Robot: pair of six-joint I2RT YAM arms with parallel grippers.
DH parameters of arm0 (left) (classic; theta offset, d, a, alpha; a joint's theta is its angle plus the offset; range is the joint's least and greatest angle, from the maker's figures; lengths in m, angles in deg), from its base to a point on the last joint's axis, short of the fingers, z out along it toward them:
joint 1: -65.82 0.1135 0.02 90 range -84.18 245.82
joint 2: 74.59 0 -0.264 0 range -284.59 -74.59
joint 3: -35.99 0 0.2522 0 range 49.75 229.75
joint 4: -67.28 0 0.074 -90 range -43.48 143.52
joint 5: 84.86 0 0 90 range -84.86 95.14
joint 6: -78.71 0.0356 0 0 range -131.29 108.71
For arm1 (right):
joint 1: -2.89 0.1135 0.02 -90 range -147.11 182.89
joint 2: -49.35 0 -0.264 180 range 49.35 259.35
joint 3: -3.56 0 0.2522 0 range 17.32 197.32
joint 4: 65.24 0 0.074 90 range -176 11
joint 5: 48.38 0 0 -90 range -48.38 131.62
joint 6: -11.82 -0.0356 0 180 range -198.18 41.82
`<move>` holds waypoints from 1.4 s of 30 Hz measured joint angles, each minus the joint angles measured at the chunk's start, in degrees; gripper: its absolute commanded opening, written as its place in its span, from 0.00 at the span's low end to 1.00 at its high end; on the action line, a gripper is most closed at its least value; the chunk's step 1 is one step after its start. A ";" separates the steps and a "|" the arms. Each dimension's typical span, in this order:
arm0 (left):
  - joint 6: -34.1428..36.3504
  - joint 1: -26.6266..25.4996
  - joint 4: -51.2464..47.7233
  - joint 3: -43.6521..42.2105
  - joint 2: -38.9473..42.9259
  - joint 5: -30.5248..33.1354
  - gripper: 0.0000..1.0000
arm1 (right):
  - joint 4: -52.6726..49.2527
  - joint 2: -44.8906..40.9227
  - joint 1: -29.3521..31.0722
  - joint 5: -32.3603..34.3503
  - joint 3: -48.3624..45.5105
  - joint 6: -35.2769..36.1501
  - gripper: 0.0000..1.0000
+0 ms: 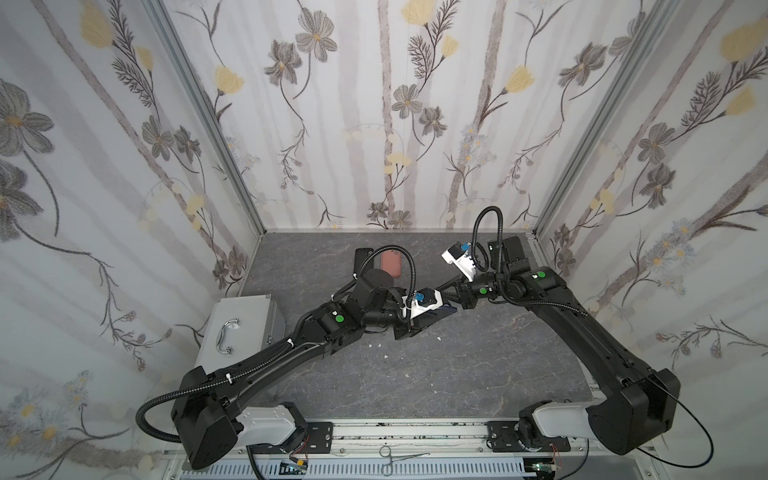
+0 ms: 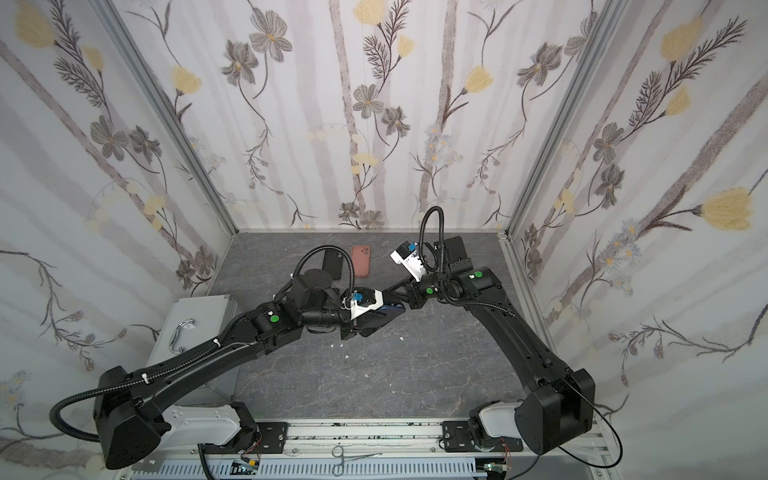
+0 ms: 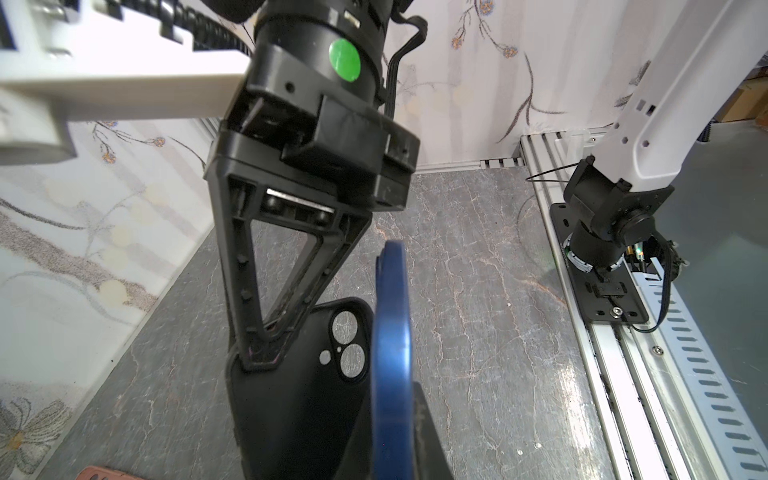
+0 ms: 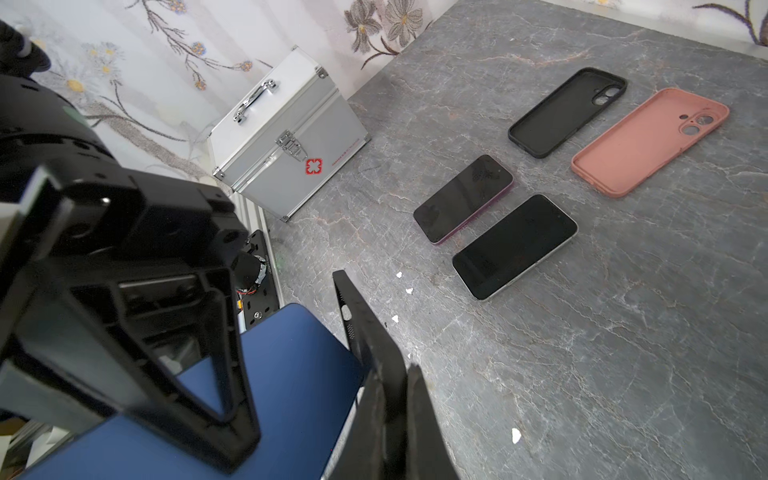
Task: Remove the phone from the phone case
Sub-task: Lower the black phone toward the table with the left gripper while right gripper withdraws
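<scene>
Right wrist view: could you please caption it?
Right pincer clamps black case, angled away from blue phone; spare phones, cases beyond.

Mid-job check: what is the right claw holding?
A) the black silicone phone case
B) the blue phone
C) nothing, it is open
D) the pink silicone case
A: the right claw is shut on the rim of the black silicone phone case, while the left claw grips the blue phone.

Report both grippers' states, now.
Left gripper: shut on the blue phone.
Right gripper: shut on the black case.
</scene>
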 measured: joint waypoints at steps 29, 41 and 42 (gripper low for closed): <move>-46.05 7.80 17.86 0.24 -19.78 7.15 0.00 | 26.43 -16.68 -8.13 39.74 -24.22 -28.50 0.00; -52.57 7.82 2.84 13.22 -31.21 15.41 0.00 | 26.67 -14.56 -8.46 44.00 -24.83 -28.00 0.00; -53.40 7.82 1.01 14.84 -32.26 16.96 0.00 | 26.62 -14.36 -8.48 44.00 -24.83 -27.87 0.00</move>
